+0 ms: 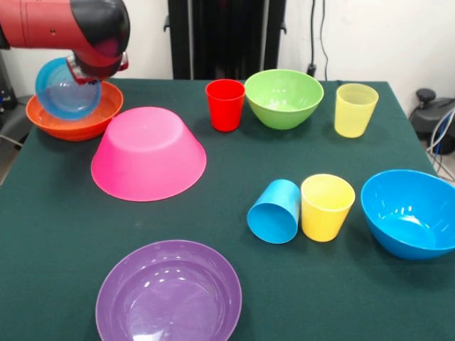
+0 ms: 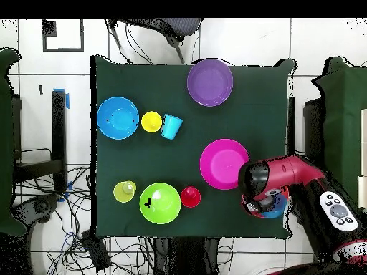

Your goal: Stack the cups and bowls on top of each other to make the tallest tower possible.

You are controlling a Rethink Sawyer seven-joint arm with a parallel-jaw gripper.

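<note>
Dark green cloth covered the table [image 1: 50,227], and what a spread of plastic lay on it! At the far left corner in the front view, the red and black arm [image 1: 67,28] hung low over the orange bowl [image 1: 71,119], and its claw held a small blue bowl [image 1: 67,91] tipped on edge over it, mouth facing the camera, its upper rim tucked under the arm's head. The claw itself was in view below that bulky head, closed on the small bowl's rim.

Just beside the orange bowl, the big pink bowl [image 1: 148,153] lay upside down, bare on top, nothing stacked on it. Along the back stood the red cup [image 1: 225,104], touching the upright green bowl [image 1: 284,98], then the pale yellow cup [image 1: 355,109] a little apart.

Nearer the camera, the blue cup [image 1: 274,211] lay on its side, mouth toward the front, pressed against the upright solid yellow cup [image 1: 326,207]. Right of those rested the medium blue bowl [image 1: 411,212], open side up. At the front edge sat the purple bowl [image 1: 169,293], upright and alone.

From overhead, the arm covered nearly all of the orange bowl.
</note>
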